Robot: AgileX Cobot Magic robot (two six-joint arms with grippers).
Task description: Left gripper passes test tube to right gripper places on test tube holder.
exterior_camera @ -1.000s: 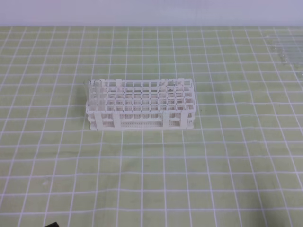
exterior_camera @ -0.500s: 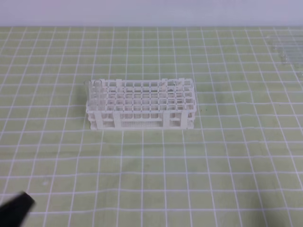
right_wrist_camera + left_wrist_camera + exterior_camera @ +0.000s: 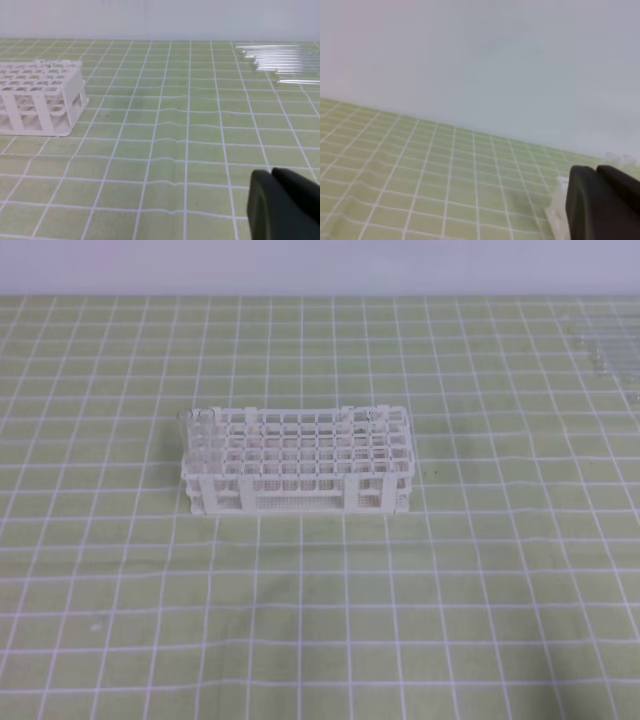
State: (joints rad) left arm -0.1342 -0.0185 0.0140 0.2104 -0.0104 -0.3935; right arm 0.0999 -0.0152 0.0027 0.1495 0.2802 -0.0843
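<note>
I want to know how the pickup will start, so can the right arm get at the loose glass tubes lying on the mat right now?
Probably yes. In the right wrist view, bare green mat lies between the right end effector and the tubes; the white rack stands well off to the side.

White plastic with a dull sheen forms the test tube holder (image 3: 297, 462), its top an open lattice and its sides upright posts with wide gaps between, standing on a matt green mat (image 3: 320, 600) printed with a white grid; the right wrist view shows the mat lying in soft ripples, like thin cloth or flexible sheet. At the far right, a cluster of clear tubes (image 3: 285, 62) catches the light with the glossy look of glass. The finger of the left gripper (image 3: 602, 205) and that of the right gripper (image 3: 282, 205) appear as smooth, matt black plastic. Behind, the wall (image 3: 480, 60) is plain, pale and matt.
</note>
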